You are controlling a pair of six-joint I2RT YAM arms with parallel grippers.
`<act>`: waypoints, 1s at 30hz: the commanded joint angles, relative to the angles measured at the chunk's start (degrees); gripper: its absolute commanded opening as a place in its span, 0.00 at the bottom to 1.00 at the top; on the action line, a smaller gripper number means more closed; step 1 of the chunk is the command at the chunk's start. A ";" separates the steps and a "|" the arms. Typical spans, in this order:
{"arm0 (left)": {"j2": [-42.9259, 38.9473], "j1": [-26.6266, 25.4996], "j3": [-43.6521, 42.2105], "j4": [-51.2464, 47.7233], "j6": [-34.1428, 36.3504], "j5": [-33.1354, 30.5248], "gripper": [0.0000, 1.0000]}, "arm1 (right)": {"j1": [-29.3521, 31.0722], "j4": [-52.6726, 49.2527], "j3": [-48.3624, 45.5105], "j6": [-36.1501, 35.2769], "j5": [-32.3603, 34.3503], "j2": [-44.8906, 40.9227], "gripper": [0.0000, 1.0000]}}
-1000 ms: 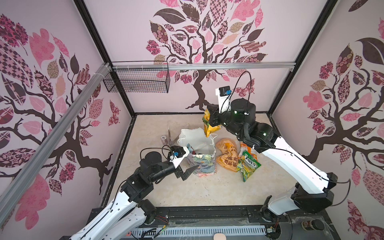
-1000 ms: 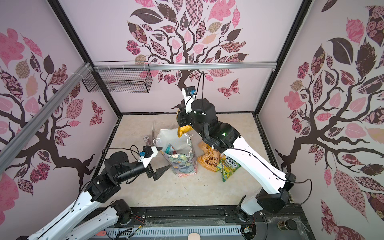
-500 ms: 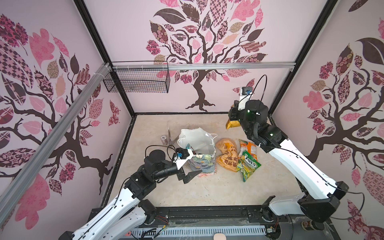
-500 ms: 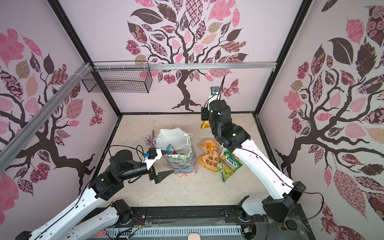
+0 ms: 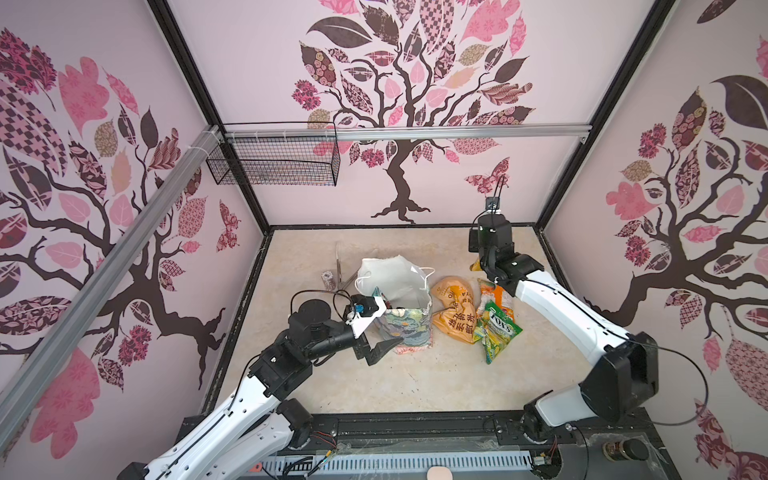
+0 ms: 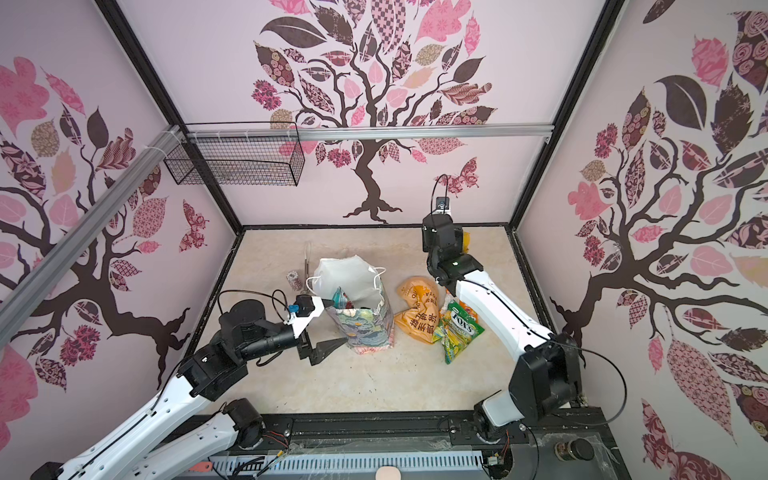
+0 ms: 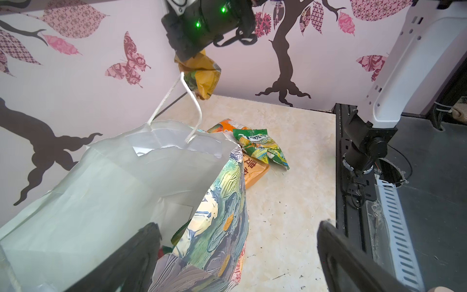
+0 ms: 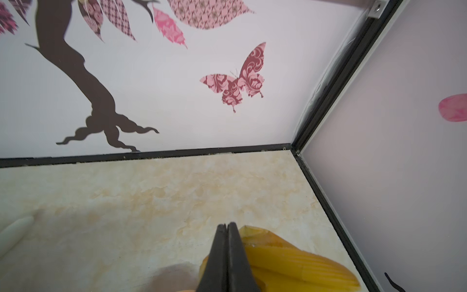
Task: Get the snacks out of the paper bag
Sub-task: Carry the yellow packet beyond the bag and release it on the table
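- Paper bag (image 5: 405, 330) stands upright on the table (image 5: 415, 386), left of centre, with its mouth open. A teal-red packet (image 6: 340, 298) shows at the mouth.
- Left gripper (image 7: 237, 227): fingers are spread wide at the bag's near left corner, one by the rim and the other well clear of it. Nothing is grasped.
- Removed snacks lie just right of the bag and overlap one another: large orange packet (image 5: 455, 311), orange-white packet (image 5: 494, 297), FOX'S packet (image 5: 496, 328).
- Right gripper (image 8: 227, 225): fingers are clenched on the yellow packet (image 7: 202, 73), which hangs over the far right corner of the table.
- Change: one second earlier this packet hung directly above the bag mouth. It is now well clear of the bag, beyond the laid-out packets.
- Consequence: this extraction appears complete except for release. At least one packet remains inside, so the task is unfinished.
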 commanded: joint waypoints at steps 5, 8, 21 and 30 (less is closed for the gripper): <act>-0.87 0.04 1.75 -0.20 0.63 -1.59 0.99 | -3.87 2.20 1.39 -0.17 -1.12 10.35 0.02; -1.13 0.06 1.75 -0.20 0.76 -2.18 0.98 | -4.00 0.40 3.32 -0.18 -2.10 15.20 0.02; -1.50 0.06 1.66 -0.19 0.67 -3.58 0.98 | -4.00 -4.15 10.76 3.97 -13.47 30.81 0.21; -1.46 0.06 1.67 -0.18 0.65 -4.22 0.98 | -4.00 -9.06 14.74 7.32 -20.77 33.09 0.55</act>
